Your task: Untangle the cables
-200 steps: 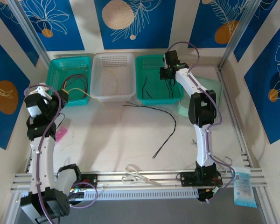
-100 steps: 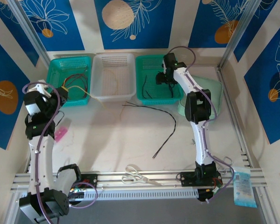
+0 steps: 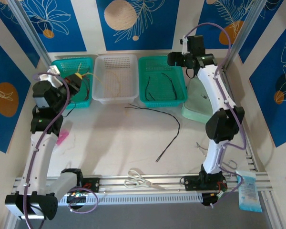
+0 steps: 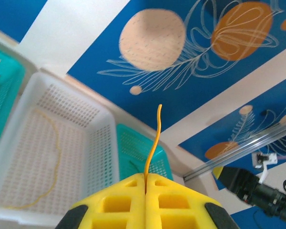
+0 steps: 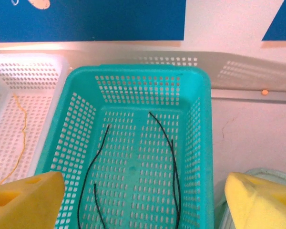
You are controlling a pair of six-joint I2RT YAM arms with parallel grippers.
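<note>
Pinching yellow cable (image 4: 154, 138) in left fingers (image 4: 145, 183), clamped shut on it, short end poking up past tips. Holding it over right side of left green basket (image 3: 71, 61), just beside white basket (image 3: 115, 100). Hovering right fingers (image 3: 174, 59), spread wide and gripping nothing, above far end of right green basket (image 3: 162, 102). Seeing black cables (image 5: 172, 143) lying loose inside that basket, below spread fingers, not touching them. Seeing long black cable (image 3: 174, 125) on bench (image 3: 109, 143), well apart from both sets of fingers. Seeing second yellow cable (image 4: 57, 143) inside white basket.
</note>
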